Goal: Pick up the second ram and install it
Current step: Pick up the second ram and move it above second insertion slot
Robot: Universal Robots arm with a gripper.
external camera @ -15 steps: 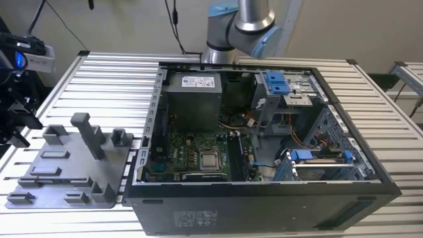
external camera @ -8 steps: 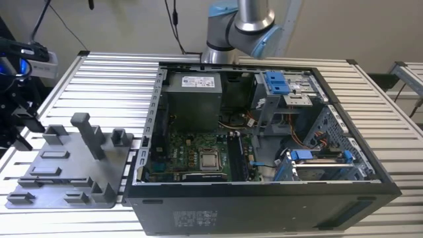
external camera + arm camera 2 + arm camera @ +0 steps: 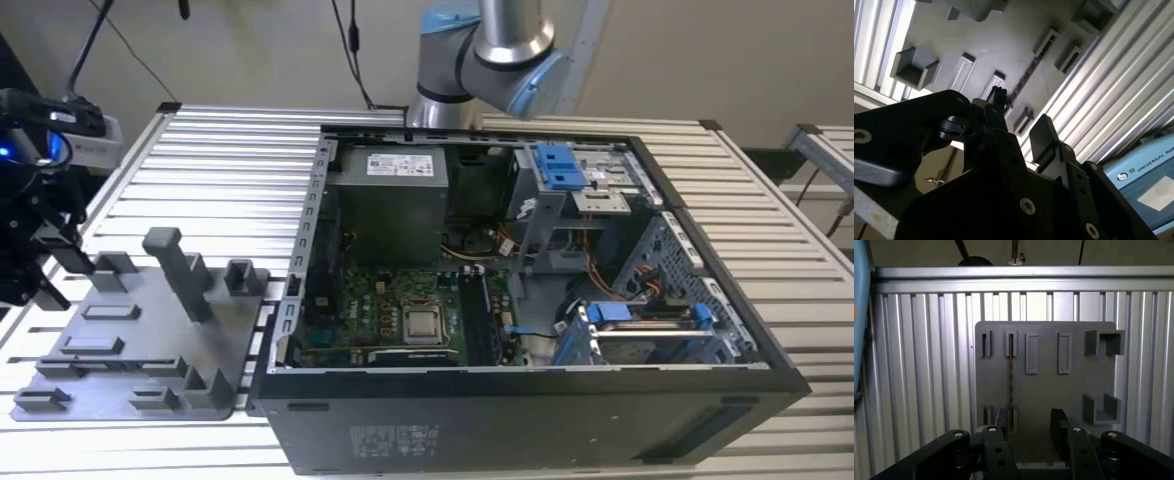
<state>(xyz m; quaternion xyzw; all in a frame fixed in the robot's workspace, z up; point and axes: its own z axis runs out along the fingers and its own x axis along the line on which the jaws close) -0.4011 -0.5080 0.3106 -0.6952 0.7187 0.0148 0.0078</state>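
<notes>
In the exterior view the gripper [image 3: 47, 260] hangs over the outer edge of the grey tray [image 3: 147, 330], at the exterior view's left. It is well apart from the open computer case [image 3: 534, 400] on the slatted table [image 3: 227, 150]. The motherboard [image 3: 400, 320] lies deep inside the case, hemmed in by the walls, loose cables and the blue drive cages [image 3: 561, 165]. Any carry into that box looks tight, and a low or skewed approach could clip a wall or snag a cable.

In the first wrist view the memory stick [image 3: 1011, 375] stands on edge in a slot of the tray, showing as 1 thin dark line. The gripper is open and empty, its 2 fingers [image 3: 1002, 420] parted with bare tray between them. 1 finger sits almost on the stick's line, so the gap is not centred over it. A straight drop from here would likely land that finger on the stick's top edge, which could jam it down or tip it in its slot.

In the second wrist view the memory stick [image 3: 1024, 80] runs on from just beyond 1 fingertip [image 3: 999, 97]. It offers very little to hold. My guess is that a grip near 1 end would let it tilt, and a tilted stick would not meet its socket squarely.
</notes>
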